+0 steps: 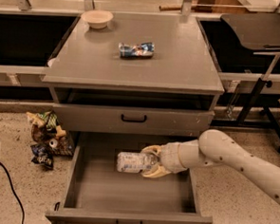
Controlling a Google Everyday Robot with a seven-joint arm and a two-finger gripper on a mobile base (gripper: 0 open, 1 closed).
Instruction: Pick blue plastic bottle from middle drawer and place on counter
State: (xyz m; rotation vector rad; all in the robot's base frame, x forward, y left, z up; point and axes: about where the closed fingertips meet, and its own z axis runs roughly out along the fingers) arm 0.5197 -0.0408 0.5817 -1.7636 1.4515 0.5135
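The blue plastic bottle (131,162) is held up on its side above the floor of the open middle drawer (128,219), near the drawer's back middle. My gripper (151,161) reaches in from the right, and its pale fingers (156,171) close around the bottle's right end. The arm stretches out to the lower right. The counter (181,59) is the flat grey top of the cabinet above.
A crumpled blue-and-silver drink can (136,50) and a pale bowl (97,19) sit on the counter. The shallower handled drawer (133,118) above is shut. Several snack packets and a can (46,136) lie on the floor at left. A black table (261,31) stands at right.
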